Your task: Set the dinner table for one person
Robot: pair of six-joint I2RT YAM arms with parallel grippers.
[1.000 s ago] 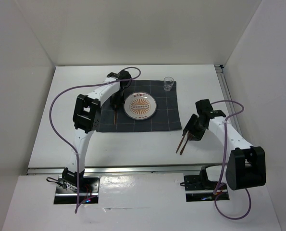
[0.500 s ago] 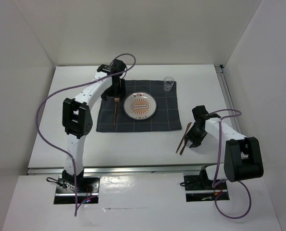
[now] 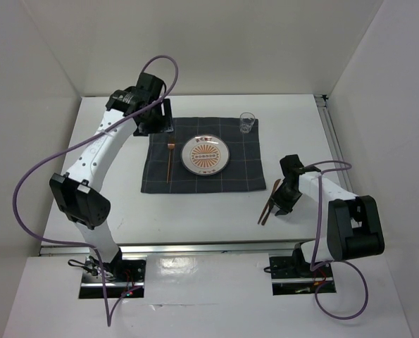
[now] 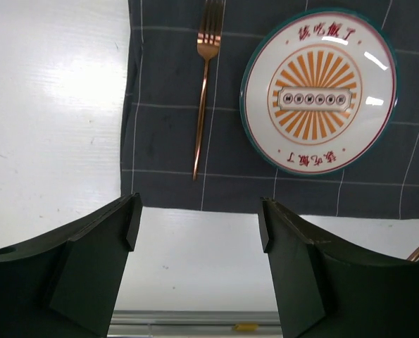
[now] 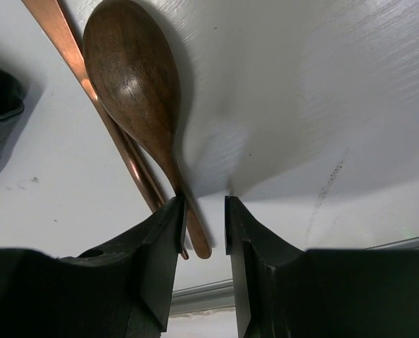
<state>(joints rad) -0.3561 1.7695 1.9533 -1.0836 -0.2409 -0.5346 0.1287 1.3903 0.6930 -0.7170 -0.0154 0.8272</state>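
The white dinner table [image 3: 195, 215] carries a dark grey checked cloth [image 3: 195, 179]. On the cloth lie an orange-patterned plate [image 3: 205, 155] and a copper fork [image 3: 170, 160] to its left; both show in the left wrist view, the plate [image 4: 318, 91] and the fork [image 4: 202, 105]. My left gripper [image 3: 161, 116] is open and empty, raised behind the cloth's far left corner. My right gripper [image 3: 283, 201] is low over the table, its jaws a little apart around the handle end of a wooden spoon [image 5: 135, 84]. A copper knife [image 5: 89, 84] lies beside the spoon.
A small clear glass [image 3: 247, 122] stands on the cloth's far right corner. White walls enclose the table on three sides. A metal rail [image 3: 195, 248] runs along the near edge.
My left arm has left the fork on the cloth and drawn back up to the far left. My right gripper has come down onto the spoon handle.
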